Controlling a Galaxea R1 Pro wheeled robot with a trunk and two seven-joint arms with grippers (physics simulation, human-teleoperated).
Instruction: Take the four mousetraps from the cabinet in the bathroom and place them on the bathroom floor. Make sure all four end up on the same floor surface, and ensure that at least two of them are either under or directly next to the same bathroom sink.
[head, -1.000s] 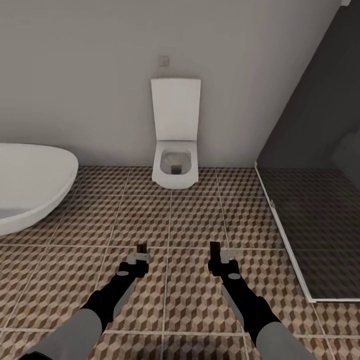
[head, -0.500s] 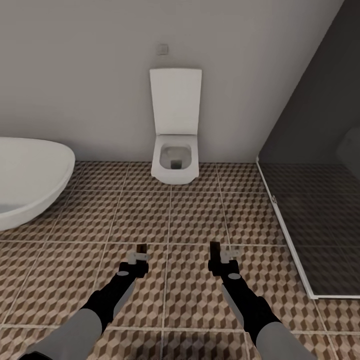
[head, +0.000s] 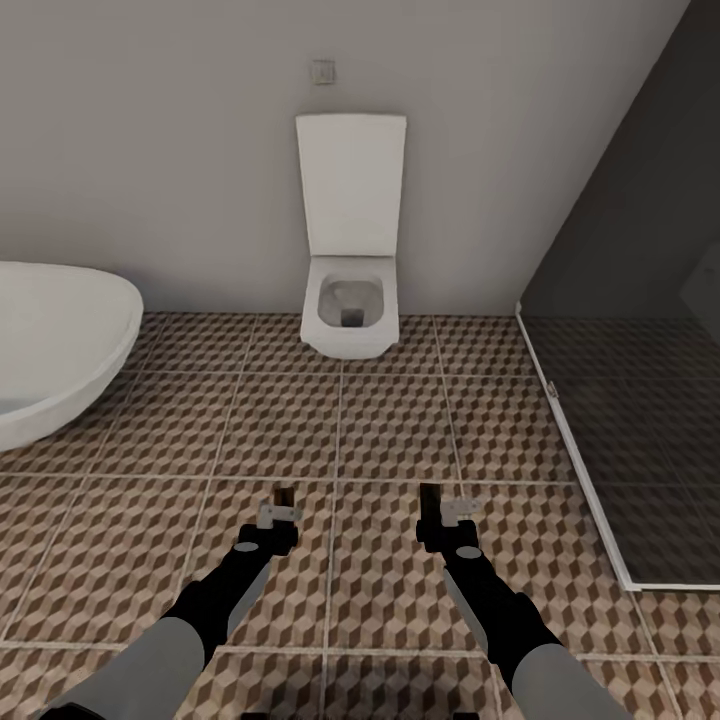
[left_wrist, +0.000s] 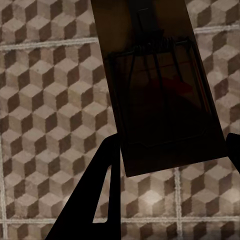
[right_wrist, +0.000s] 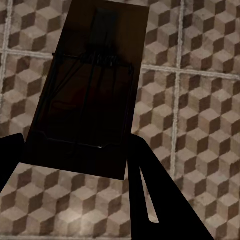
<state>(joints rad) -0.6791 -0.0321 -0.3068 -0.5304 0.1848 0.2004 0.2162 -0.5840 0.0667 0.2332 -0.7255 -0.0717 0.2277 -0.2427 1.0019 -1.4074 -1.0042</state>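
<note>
Now, over the tiled floor (head: 380, 430): bathtub (head: 50, 340) far left, left gripper (head: 281, 501) clamped on a mousetrap (left_wrist: 155, 85), toilet (head: 350, 300) ahead, right gripper (head: 432, 503) clamped on a second trap (right_wrist: 87, 95), shower screen (head: 620, 440) far right.

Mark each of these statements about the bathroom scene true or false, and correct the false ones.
1. Each gripper holds a mousetrap. True: left gripper on the left mousetrap, right gripper on the right mousetrap.
2. The toilet lid is shut. False: it stands open.
3. The bathtub is on the robot's right. False: on its left.
4. The bathroom floor has a cube pattern. True.
</note>
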